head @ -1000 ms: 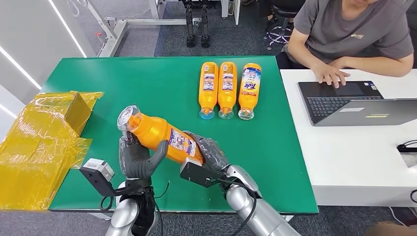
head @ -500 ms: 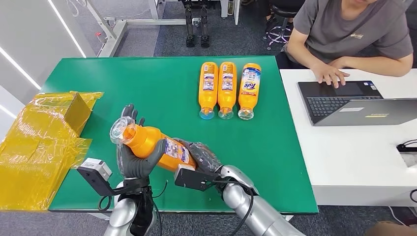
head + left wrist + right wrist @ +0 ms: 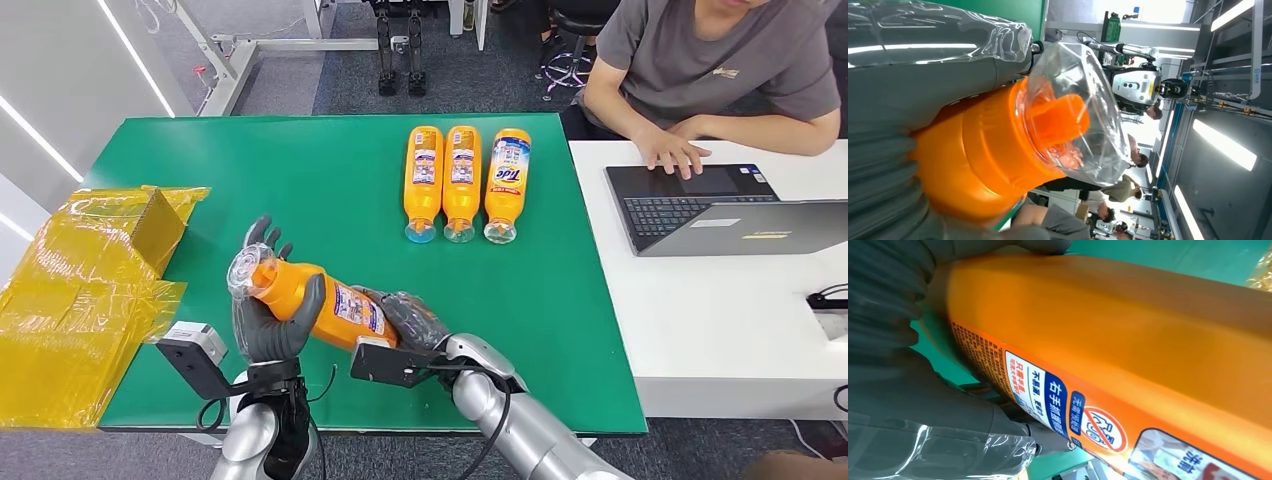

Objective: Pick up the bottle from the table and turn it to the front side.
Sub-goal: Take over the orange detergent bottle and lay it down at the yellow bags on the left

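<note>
An orange Tide bottle (image 3: 315, 298) with a clear cap is held just above the near part of the green table (image 3: 330, 190), tilted, cap toward the left. My left hand (image 3: 268, 325) is just starting to close around its neck end, thumb over the shoulder. My right hand (image 3: 405, 318) holds its base end. The left wrist view looks at the bottle's clear cap and orange neck (image 3: 1048, 135) against my left hand (image 3: 908, 65). In the right wrist view the bottle's back label with small print (image 3: 1058, 405) faces the camera, with my right hand (image 3: 893, 340) wrapped around the base.
Three more orange bottles (image 3: 462, 182) lie side by side at the table's far middle, caps toward me. A crumpled yellow plastic-wrapped box (image 3: 85, 280) sits at the left edge. A person (image 3: 715, 70) works at a laptop (image 3: 715, 208) on the white table to the right.
My right hand has lowered the base end of the bottle and shifted it slightly; my left hand has stayed in place at the cap end.
</note>
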